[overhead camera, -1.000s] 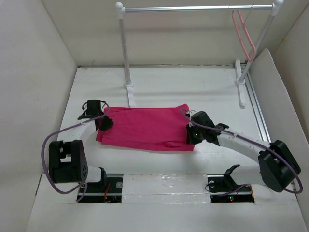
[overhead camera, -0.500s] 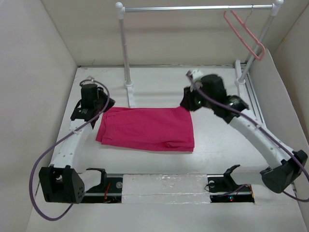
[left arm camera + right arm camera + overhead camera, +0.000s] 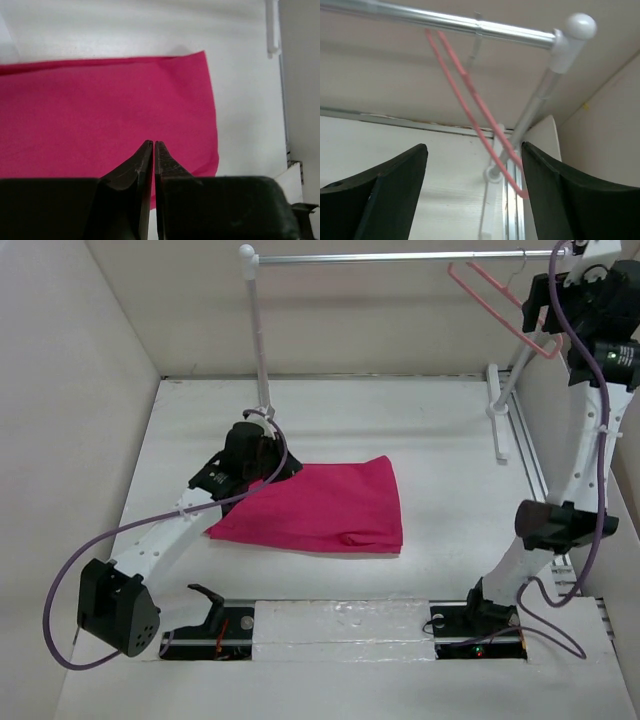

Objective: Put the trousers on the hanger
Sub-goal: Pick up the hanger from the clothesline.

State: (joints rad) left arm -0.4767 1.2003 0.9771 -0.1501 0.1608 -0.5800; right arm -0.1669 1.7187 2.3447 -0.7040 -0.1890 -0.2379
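The magenta trousers (image 3: 330, 505) lie folded flat on the table and fill the left wrist view (image 3: 100, 105). My left gripper (image 3: 283, 468) hovers at their upper left corner and hides it. Its jaws are shut (image 3: 153, 145), with nothing visible between them and the fabric lying below. The light-pink hanger (image 3: 492, 288) hangs from the rail at the top right, swung out to the left. My right gripper (image 3: 535, 322) is raised up beside it and open. In the right wrist view the hanger's bars (image 3: 470, 95) run down between the spread fingers (image 3: 474, 146), farther off and not touched.
The white-and-silver clothes rail (image 3: 400, 256) spans the back, also seen close in the right wrist view (image 3: 445, 20). Its left post (image 3: 262, 350) stands just behind the left gripper, and its right post foot (image 3: 498, 420) is near the right wall. White walls enclose the table.
My right arm left the trousers' right edge, rose to the hanger and opened. My left arm swung from the trousers' left edge to their upper left corner, shut. The hanger tilted leftward.
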